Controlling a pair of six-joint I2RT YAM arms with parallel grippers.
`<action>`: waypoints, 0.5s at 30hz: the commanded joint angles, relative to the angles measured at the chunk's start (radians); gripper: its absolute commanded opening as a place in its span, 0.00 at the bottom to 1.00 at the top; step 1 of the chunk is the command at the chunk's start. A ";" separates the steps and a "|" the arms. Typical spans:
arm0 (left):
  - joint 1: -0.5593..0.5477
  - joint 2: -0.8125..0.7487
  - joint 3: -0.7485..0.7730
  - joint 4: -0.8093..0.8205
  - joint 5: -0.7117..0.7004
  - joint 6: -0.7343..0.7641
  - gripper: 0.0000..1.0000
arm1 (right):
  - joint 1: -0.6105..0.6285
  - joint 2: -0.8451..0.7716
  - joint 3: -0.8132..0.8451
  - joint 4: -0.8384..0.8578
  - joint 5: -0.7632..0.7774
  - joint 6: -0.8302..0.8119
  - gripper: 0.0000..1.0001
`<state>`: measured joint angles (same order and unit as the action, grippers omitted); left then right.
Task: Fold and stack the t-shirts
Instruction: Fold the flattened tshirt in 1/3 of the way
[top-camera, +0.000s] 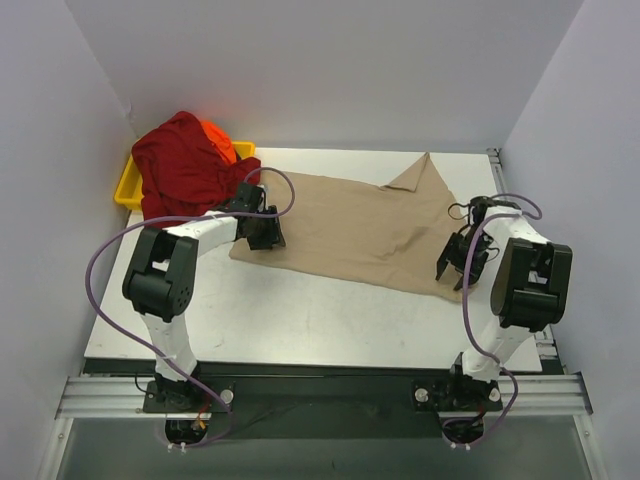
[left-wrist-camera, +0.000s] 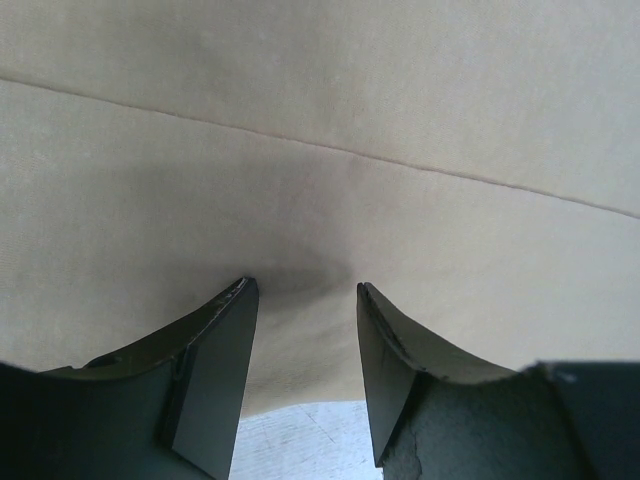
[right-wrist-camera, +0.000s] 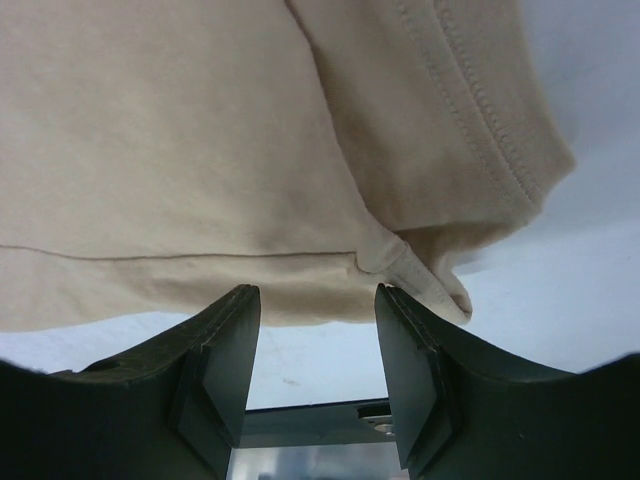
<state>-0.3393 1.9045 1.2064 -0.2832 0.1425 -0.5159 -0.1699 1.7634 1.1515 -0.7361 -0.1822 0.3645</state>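
Okay, far left: dark red t-shirt (top-camera: 180, 165) and orange t-shirt (top-camera: 218, 138) heaped in and over the yellow tray (top-camera: 128, 188), neither folded yet. Left end effector (top-camera: 264, 232) sits at the left edge of the tan t-shirt (top-camera: 360, 225), which lies spread on the tabletop (top-camera: 300, 320); fingers apart, nothing pinched. Right end effector (top-camera: 460, 262) is at the shirt's near right corner, fingers apart too, hem just at the tips. Risk: closing short likely catches one layer or none, and an uneven lift would skew the fold. Top view gives the layout; only the wrist views show the finger gaps and the stitched sleeve hem (right-wrist-camera: 480, 110)
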 joint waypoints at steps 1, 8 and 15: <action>0.008 0.016 -0.036 0.026 -0.011 0.024 0.55 | -0.017 0.028 -0.018 -0.042 0.075 -0.003 0.50; 0.005 -0.024 -0.110 0.010 -0.041 0.039 0.55 | -0.056 0.062 0.008 -0.055 0.138 -0.009 0.50; -0.009 -0.073 -0.225 0.041 -0.043 0.008 0.55 | -0.065 0.097 0.024 -0.062 0.144 -0.019 0.50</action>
<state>-0.3405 1.8240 1.0595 -0.1501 0.1375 -0.5125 -0.2337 1.8473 1.1484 -0.7395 -0.0772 0.3599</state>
